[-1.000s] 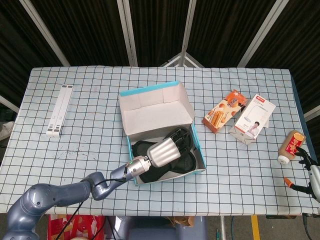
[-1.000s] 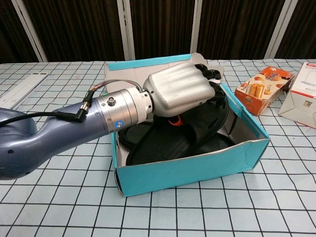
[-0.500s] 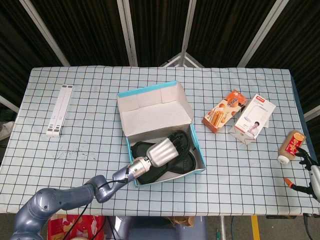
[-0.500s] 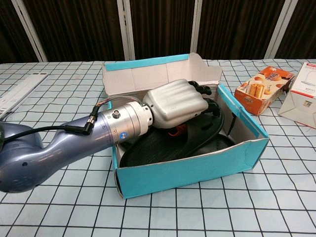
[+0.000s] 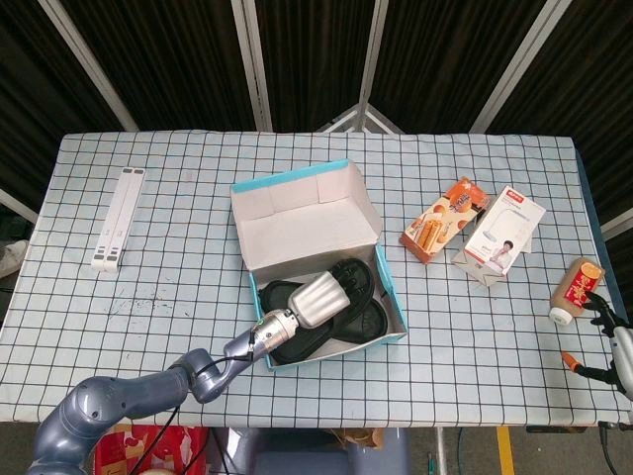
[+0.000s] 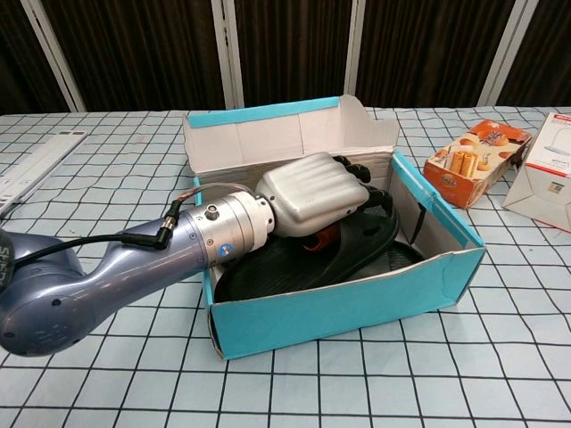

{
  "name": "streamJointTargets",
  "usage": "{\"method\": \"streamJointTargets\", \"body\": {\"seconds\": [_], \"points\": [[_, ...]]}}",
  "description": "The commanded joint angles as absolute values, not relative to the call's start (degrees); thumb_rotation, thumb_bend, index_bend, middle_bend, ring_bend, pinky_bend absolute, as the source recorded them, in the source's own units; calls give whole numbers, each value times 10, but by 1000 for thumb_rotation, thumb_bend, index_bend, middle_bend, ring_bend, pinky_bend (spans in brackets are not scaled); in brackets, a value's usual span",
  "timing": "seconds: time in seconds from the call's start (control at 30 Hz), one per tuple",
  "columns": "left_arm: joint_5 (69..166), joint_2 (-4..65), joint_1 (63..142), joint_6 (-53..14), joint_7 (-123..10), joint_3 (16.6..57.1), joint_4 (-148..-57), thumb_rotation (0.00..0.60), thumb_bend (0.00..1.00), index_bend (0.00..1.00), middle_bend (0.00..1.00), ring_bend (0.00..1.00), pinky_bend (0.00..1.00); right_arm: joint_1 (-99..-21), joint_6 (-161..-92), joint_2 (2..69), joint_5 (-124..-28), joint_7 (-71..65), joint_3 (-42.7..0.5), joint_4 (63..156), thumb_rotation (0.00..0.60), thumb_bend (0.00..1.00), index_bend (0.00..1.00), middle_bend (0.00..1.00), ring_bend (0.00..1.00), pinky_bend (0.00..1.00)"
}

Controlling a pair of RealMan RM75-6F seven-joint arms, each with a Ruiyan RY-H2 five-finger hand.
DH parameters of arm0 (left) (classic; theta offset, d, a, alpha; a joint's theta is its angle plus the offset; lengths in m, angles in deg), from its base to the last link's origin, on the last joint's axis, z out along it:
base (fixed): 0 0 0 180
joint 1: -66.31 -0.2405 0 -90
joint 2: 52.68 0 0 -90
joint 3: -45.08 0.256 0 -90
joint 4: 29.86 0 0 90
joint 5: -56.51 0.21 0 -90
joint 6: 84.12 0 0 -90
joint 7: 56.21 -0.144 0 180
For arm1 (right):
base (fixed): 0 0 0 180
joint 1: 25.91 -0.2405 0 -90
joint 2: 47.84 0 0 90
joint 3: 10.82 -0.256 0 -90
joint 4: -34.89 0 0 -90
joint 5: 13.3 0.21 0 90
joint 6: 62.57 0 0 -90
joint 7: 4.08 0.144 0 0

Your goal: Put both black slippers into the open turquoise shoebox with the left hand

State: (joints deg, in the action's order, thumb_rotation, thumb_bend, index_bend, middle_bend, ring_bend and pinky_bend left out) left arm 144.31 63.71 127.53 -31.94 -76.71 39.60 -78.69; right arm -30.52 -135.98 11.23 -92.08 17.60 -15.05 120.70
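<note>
Two black slippers [image 6: 357,245], matte rubbery, lie stacked inside turquoise shoebox [image 6: 357,299] at frame centre, cardboard, white inside, lid flap upright behind. Left hand [image 6: 312,192], smooth silver shell, rests on top slipper with fingers curled over it; firm grip or not, cannot tell. Right hand [image 5: 613,341] sits at lower-right frame edge, fingers apart, holding nothing, near a bottle [image 5: 576,289].

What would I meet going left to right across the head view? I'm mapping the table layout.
White flat stand → turquoise shoebox with the left hand in it → orange snack box → white carton → bottle.
</note>
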Motion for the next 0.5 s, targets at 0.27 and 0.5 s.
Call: {"method": "streamJointTargets", "body": {"seconds": [0.27,0.5], "points": [[1445,643,1281,-314,-782,386,-785,600,419,166,523,147,189,-305,-1360,112,-922,179,-150,1205,600,233,115,242,315,331],[1458,619,1290,-299,-795,380,-814,569,390,106,431,119,188,-306,-1359,113,-922,177,-150,1206,600,234,116,242,315,331]]}}
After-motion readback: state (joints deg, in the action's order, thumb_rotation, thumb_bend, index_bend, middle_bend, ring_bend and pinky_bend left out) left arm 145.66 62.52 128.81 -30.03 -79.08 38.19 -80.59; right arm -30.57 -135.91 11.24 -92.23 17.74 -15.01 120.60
